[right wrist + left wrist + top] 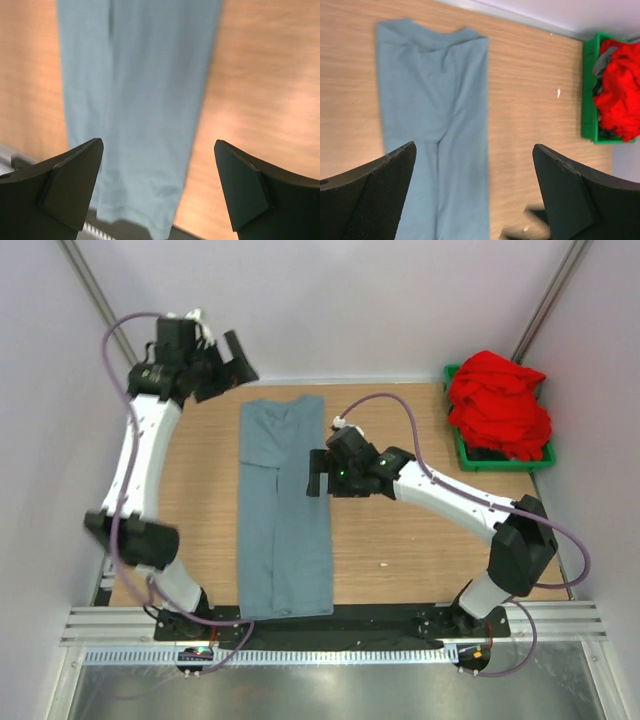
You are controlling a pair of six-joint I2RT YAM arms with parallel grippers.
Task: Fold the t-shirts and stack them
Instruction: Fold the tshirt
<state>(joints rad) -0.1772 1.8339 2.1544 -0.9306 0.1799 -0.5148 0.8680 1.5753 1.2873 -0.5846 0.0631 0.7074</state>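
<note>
A grey-blue t-shirt (pixel 284 508) lies folded into a long narrow strip down the table, collar end at the back (pixel 432 100) and hem at the near edge (pixel 140 115). A red t-shirt (pixel 497 405) is bunched in the green bin (pixel 621 90). My left gripper (pixel 228 365) hangs open high above the back left corner, empty (pixel 474 150). My right gripper (pixel 317 472) is open and empty too, raised over the strip's right edge (pixel 159 145).
The green bin (pixel 464 453) stands at the back right corner of the wooden table (pixel 400 540). A metal rail (pixel 330 625) runs along the near edge by the arm bases. White walls close in the left, back and right sides.
</note>
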